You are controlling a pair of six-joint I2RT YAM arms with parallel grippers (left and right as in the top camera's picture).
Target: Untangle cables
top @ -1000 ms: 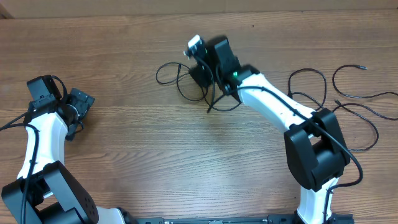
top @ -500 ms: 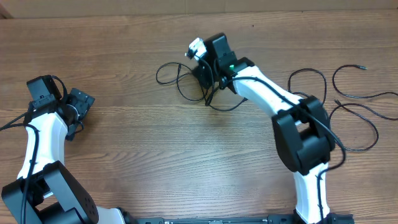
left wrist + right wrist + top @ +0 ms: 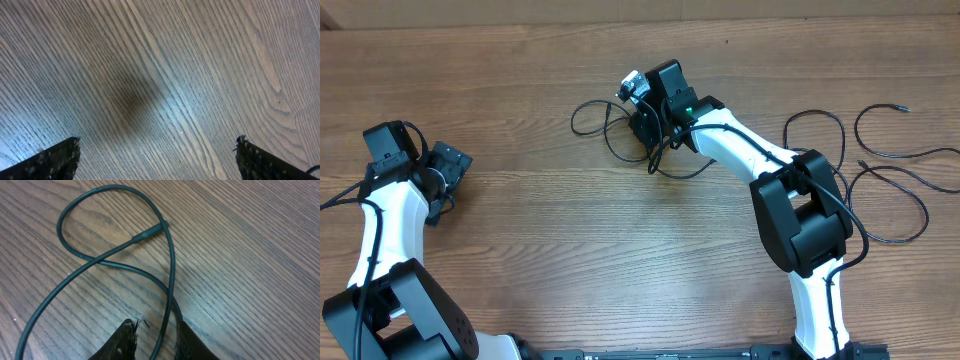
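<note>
The cables (image 3: 608,135) under work form a small cluster of crossed loops lying at the right pincer (image 3: 642,122) and spreading to its left. In the wrist view one loop crosses over itself, with a plug end (image 3: 150,230) lying within the curl. Several loose cords (image 3: 895,150) lie well to the right of that pincer as open, separate curves, and are judged already freed. The right pincer stands narrow, with a strand passing between its fingers (image 3: 127,340); whether it actually pinches the strand cannot be told. The left pincer (image 3: 448,165) stands wide and holds nothing, far to the left of the right pincer over bare surface (image 3: 165,75). Assessment: the task is partly done. The cluster's crossings are yet to be drawn apart.
</note>
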